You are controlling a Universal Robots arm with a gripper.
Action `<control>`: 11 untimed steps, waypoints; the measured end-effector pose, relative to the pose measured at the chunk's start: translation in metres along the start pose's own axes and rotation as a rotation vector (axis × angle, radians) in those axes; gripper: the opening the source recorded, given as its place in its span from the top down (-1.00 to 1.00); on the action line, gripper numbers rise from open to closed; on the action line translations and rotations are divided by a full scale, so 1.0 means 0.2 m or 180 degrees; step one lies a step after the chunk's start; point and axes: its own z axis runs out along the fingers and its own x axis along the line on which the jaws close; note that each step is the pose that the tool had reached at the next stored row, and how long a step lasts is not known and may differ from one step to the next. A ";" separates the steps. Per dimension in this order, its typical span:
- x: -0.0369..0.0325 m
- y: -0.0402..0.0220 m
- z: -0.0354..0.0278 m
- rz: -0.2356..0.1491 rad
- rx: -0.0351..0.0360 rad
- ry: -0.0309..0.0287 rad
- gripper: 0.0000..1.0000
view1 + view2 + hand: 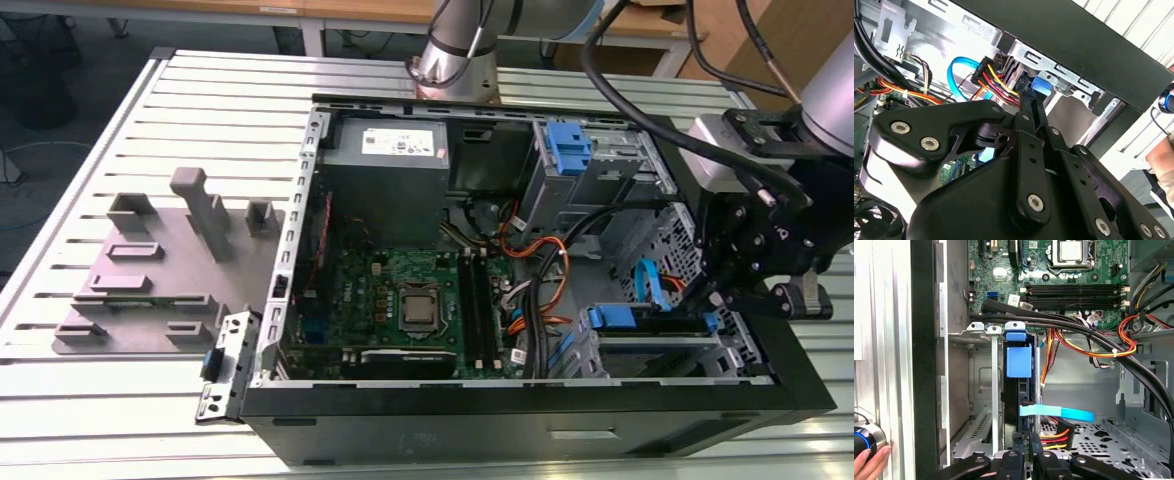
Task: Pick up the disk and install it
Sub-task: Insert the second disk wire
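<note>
The exterior view looks down at a slant from high above the slatted table (214, 90). It stands far enough off to take in the whole open computer case (534, 425), with the arm (461, 50) rising at the far side and the gripper (714, 305) at the exterior view's right.

The first wrist view sits close behind the gripper (1025, 437) and faces along it into the drive cage (979, 375), with the motherboard (1074, 290) beyond. The second wrist view is nearer still, looking across the gripper (1029, 100) and its black linkage toward the cage's rim (1066, 75).

All three views share the cage and the light-blue cable (647, 285) (1056, 413) (961, 67).
</note>
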 end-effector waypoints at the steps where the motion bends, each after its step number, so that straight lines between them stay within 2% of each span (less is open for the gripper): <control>1: 0.000 0.000 0.003 0.0000 0.0000 0.0000 0.67; 11: -0.003 0.005 0.011 0.0000 0.0000 0.0000 0.67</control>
